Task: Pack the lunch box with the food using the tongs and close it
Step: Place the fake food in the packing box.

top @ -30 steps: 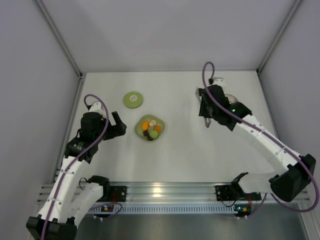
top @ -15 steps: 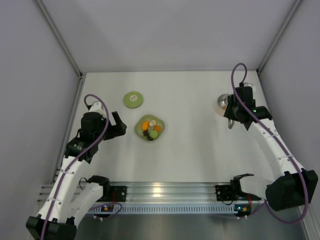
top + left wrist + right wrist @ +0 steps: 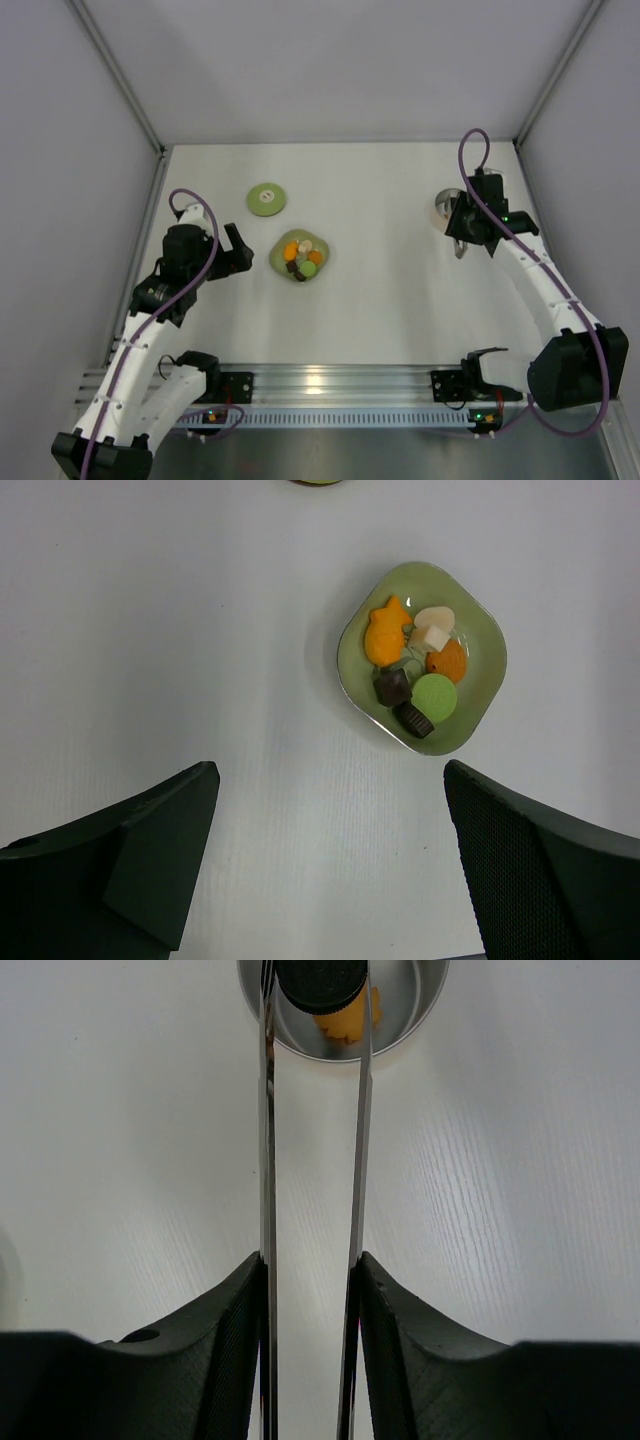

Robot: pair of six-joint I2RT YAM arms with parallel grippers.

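My right gripper (image 3: 312, 1260) is shut on the tongs (image 3: 267, 1140), whose two slim arms reach forward to the lunch box (image 3: 415, 1000). Between the tong tips, over the tin's opening, sits a dark round piece of food (image 3: 322, 982). An orange piece (image 3: 343, 1022) lies inside the tin. In the top view the lunch box (image 3: 442, 206) shows half hidden by the right gripper (image 3: 462, 232) at the right. More food (image 3: 386, 635) lies on the light green plate (image 3: 480, 650). My left gripper (image 3: 330, 780) hovers open and empty beside the plate.
The flat green lid (image 3: 266, 198) lies on the table behind the plate (image 3: 286, 250), towards the back left. White walls close in the table on the left, back and right. The left gripper (image 3: 235, 255) sits just left of the plate.
The right arm has swung from the table's middle to the right side, carrying the tongs to the lunch box. The left arm has stayed put.
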